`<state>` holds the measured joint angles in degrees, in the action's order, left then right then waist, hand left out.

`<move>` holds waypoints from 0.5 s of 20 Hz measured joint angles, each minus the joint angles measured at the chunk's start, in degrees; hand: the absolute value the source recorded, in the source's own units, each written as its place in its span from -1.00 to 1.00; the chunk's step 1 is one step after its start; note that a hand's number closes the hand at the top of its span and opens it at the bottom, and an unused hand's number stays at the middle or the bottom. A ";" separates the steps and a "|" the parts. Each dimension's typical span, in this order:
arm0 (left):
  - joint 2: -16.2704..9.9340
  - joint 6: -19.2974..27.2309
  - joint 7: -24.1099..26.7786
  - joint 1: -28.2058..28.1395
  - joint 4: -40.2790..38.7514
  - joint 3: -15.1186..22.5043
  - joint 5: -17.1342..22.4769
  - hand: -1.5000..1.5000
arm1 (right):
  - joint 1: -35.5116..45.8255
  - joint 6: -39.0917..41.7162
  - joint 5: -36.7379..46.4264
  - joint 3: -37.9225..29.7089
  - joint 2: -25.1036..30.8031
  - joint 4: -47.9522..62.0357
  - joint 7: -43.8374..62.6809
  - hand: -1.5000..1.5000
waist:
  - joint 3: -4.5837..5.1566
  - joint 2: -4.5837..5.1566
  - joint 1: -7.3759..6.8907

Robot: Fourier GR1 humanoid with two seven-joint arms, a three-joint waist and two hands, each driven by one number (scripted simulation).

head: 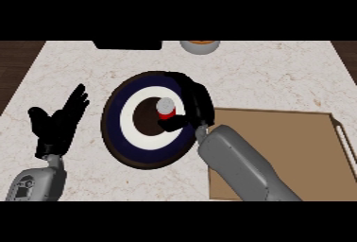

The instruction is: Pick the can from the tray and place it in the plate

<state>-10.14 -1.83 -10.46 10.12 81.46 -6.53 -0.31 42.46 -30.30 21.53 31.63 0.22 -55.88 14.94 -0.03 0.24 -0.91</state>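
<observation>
Marble counter [279, 71] lies bare around the plate [115, 118], whose right rim nearly meets the brown tray [293, 142]. Over the plate's dark centre, the right hand [195, 101] curls round the upright can [165, 108]. Left hand [59, 120] rests open, fingers spread, near the counter's left edge.

can's [166, 108] lower side hidden by fingers [199, 101]

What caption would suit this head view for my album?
Right hand holds the can over the plate, beside the tray; left hand rests open.
</observation>
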 measured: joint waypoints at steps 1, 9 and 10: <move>0.25 0.35 -0.26 0.26 0.18 0.10 -0.13 0.00 | -0.24 -1.09 -0.65 -0.53 -0.04 -1.08 -2.11 -1.00 | -0.01 -0.02 0.08; 0.05 0.14 0.91 0.26 -1.07 -0.29 -0.27 0.00 | -4.38 -2.62 -12.59 -3.34 -0.19 -15.13 -10.86 -1.00 | -0.01 -0.22 0.67; 0.07 0.11 1.26 0.37 -1.77 -0.40 -0.27 0.00 | -5.08 -2.05 -14.56 -3.93 -0.19 -16.65 -10.15 -1.00 | 0.00 -0.23 0.80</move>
<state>-10.07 -1.72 -9.20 10.50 79.69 -6.93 -0.59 37.37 -32.36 6.96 27.70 0.03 -72.54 4.79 -0.03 0.01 -0.10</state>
